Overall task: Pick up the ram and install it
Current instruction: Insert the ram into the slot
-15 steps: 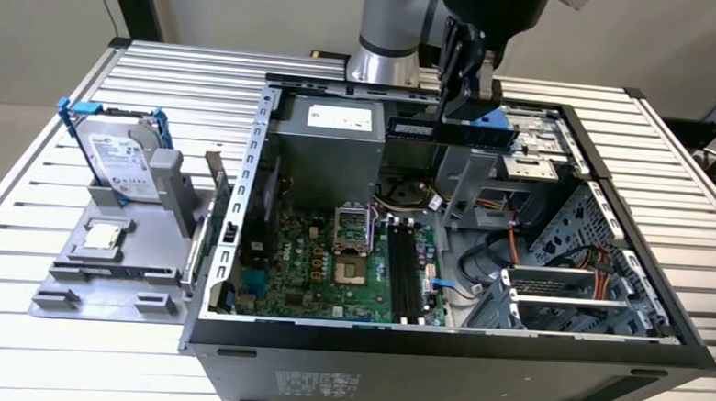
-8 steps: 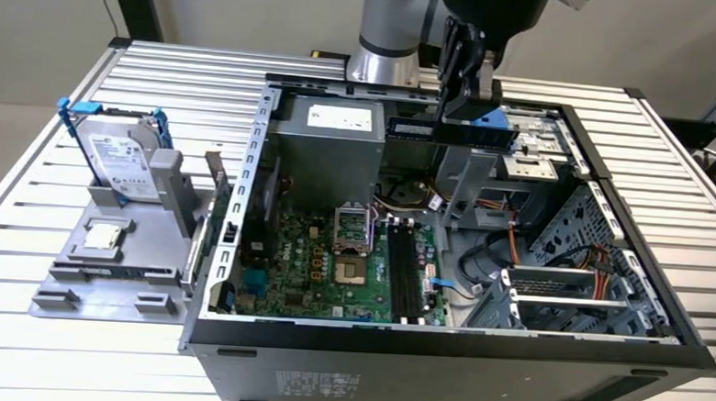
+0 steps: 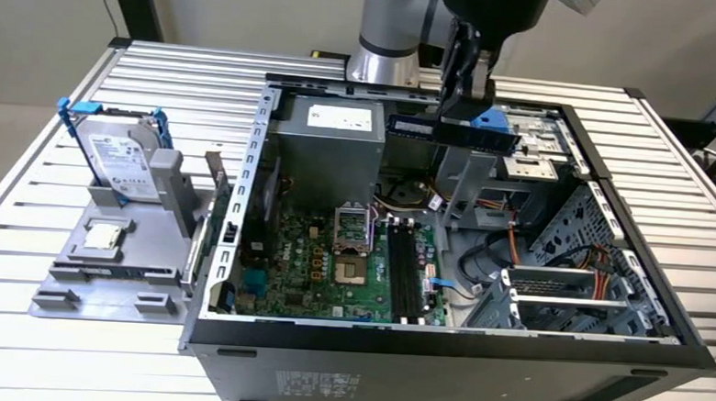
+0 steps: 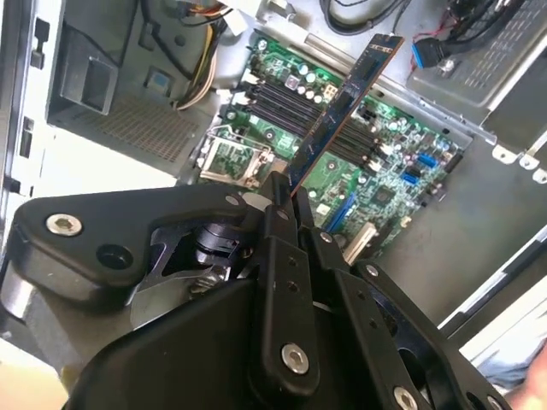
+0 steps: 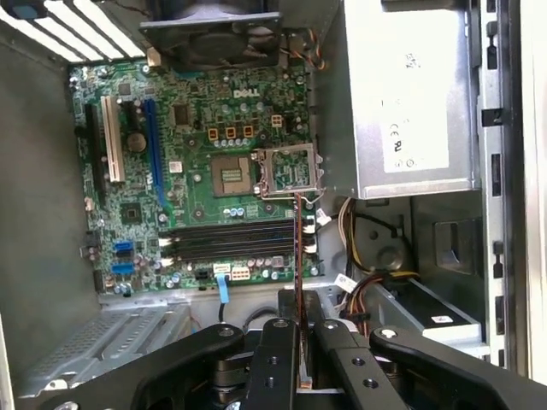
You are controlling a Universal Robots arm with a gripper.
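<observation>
Exterior view's left: hard drive (image 3: 121, 162) on counter (image 3: 14, 228); centre: open case (image 3: 449, 343), memory slots (image 3: 406, 269) look empty; ram (image 3: 417, 126) aloft above far side, pincer (image 3: 464, 114) clamped on it; risk, judged: stick crosswise to slots, pressing so would jam; first wrist view gives that crossing plainly; exterior view gives height above slots.

The ram (image 3: 484, 139) clamped between the jaws carries a pale sticker (image 3: 413, 124), its print too small to tell. Beyond the jaws, the power supply (image 5: 410, 77) bears a white label (image 5: 402, 141) with small marks. The motherboard (image 5: 197, 192) has a short white word (image 5: 259, 206) beside the processor socket (image 5: 231, 175). Well apart from the jaws, the hard drive (image 3: 140, 141) wears a printed label (image 3: 120, 174). The case's outer wall (image 3: 471, 386) has another label (image 3: 318, 382), and neither can be read.
</observation>
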